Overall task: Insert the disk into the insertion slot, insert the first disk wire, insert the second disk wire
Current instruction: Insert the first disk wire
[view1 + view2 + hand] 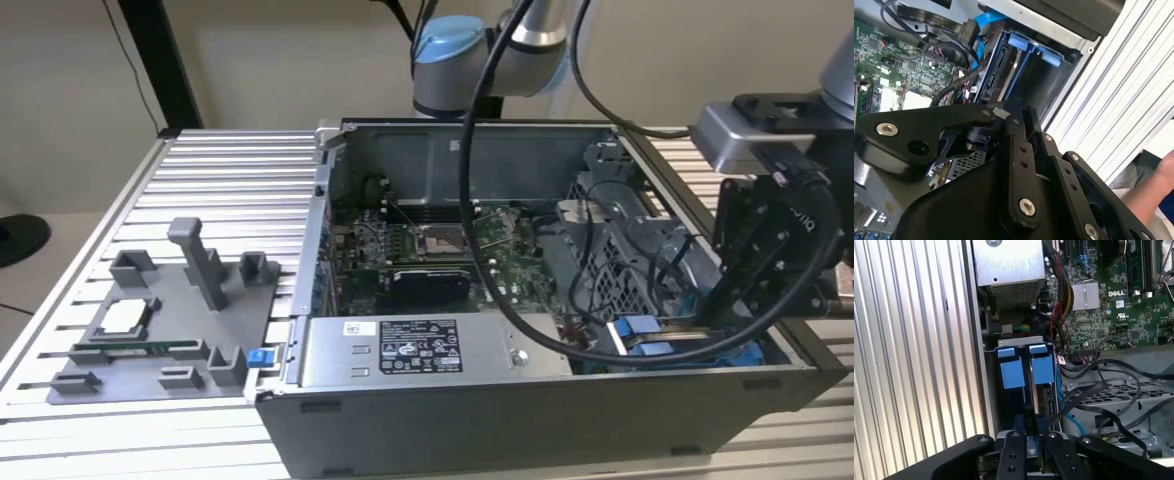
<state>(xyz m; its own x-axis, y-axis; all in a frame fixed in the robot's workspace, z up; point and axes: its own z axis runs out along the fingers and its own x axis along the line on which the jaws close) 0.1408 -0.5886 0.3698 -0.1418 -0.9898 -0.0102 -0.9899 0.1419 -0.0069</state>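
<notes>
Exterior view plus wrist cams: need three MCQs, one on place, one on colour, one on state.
1. In the exterior view, relative to the computer case, the grey fixture tray lies:
A) inside it
B) on the exterior view's left of it
C) on the exterior view's right of it

2. The tabs of the insertion slot are:
A) red
B) yellow
C) blue

3. The computer case is:
A) open, motherboard exposed
B) closed by a side panel
C) wrapped in film

Answers:
1 B, the tray sits on the slatted table beside the case.
2 C, both tabs show bright blue in the first wrist view.
3 A, the board and cables are visible inside.
</notes>
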